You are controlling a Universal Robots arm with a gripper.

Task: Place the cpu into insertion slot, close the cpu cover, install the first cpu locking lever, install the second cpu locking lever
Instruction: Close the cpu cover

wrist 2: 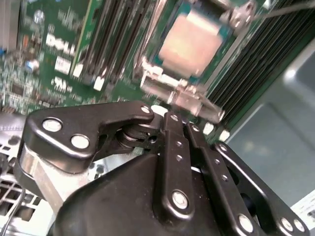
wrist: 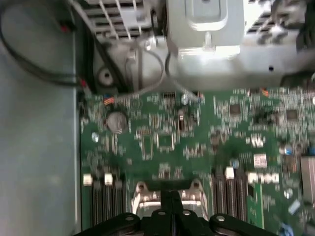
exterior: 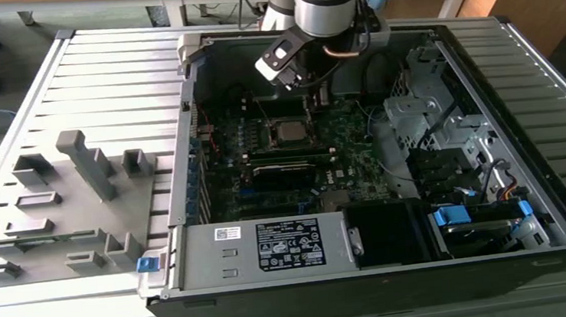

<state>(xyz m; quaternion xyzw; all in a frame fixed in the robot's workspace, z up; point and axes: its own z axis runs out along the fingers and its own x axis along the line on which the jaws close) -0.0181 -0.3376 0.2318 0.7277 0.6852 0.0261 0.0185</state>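
The cpu [exterior: 286, 132] lies flat in its socket on the green motherboard, its dull silver top [wrist 2: 189, 42] facing up. The cpu cover [wrist 2: 153, 69], a silvery frame, stands open at the socket's edge, not yet closed over the chip. A thin locking lever rod [wrist 2: 290, 7] runs past one corner of the socket. My gripper [exterior: 316, 100] hangs just above the board at the socket's right edge in the exterior view. Its black fingers [wrist 2: 172, 130] are pressed together, shut, with nothing between them, tips beside the cover's metal tab [wrist 2: 184, 98]. In the first wrist view the gripper [wrist: 172, 196] sits over the socket bracket.
The open computer case [exterior: 189, 136] lies on a slatted table. A power supply [exterior: 270, 246] fills the near side and a drive cage [exterior: 433, 114] stands at the exterior view's right. Memory slots [wrist 2: 118, 34] flank the socket. A grey fixture tray [exterior: 71, 200] lies outside the case.
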